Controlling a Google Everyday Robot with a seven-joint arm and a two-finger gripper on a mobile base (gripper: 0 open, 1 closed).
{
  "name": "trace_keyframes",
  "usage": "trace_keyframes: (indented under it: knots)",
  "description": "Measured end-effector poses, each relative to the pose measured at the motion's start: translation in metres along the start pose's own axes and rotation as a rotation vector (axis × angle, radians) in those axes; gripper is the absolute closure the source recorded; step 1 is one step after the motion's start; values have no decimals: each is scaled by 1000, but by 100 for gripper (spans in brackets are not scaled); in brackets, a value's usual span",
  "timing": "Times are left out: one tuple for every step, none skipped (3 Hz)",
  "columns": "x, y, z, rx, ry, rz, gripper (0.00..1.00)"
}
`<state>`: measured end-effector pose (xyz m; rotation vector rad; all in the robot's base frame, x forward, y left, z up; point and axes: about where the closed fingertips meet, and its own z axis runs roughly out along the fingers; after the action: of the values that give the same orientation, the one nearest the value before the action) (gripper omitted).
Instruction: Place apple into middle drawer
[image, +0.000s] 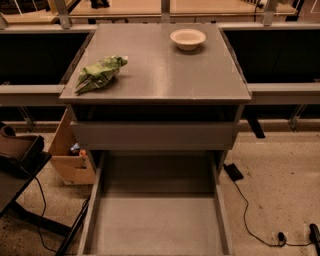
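The middle drawer is pulled out at the bottom of the view. It is wide and shallow, of grey metal, with low side walls, and nothing lies on its floor. The apple is out of view. My gripper is not in view either. Above the open drawer, another drawer shows only as a plain grey front panel.
On the cabinet top lie a green wrinkly snack bag at the left and a round cream bowl at the back right. A cardboard box stands on the floor at the left. Cables run over the floor at the right.
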<state>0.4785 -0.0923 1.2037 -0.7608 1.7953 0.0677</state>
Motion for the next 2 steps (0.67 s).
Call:
trace_keyframes:
  knots:
    - [0, 0, 0, 0, 0, 0, 100]
    - [0, 0, 0, 0, 0, 0, 100]
